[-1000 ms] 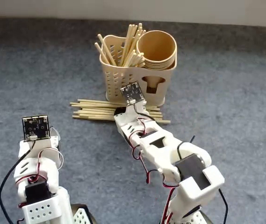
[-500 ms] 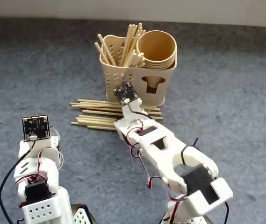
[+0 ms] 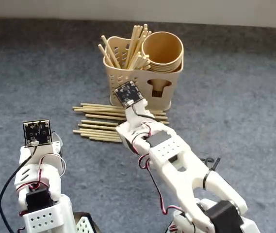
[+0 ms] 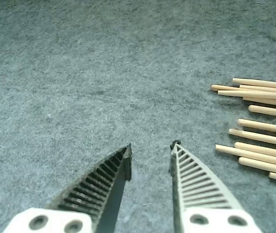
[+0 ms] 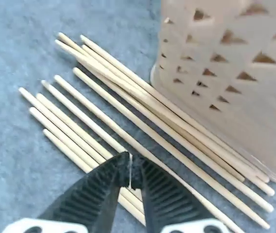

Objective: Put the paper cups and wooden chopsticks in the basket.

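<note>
The high view looks down over the carpet [image 3: 244, 97] from its near edge. Both wrist views face down, close above it; all three share the loose chopsticks [image 3: 96, 135].

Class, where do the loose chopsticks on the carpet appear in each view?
High view: loose chopsticks lie before the basket.
Left wrist view: ends beside the left gripper.
Right wrist view: chopsticks under the right gripper, by the basket.
Shared landmark: the basket, high and right wrist views.
</note>
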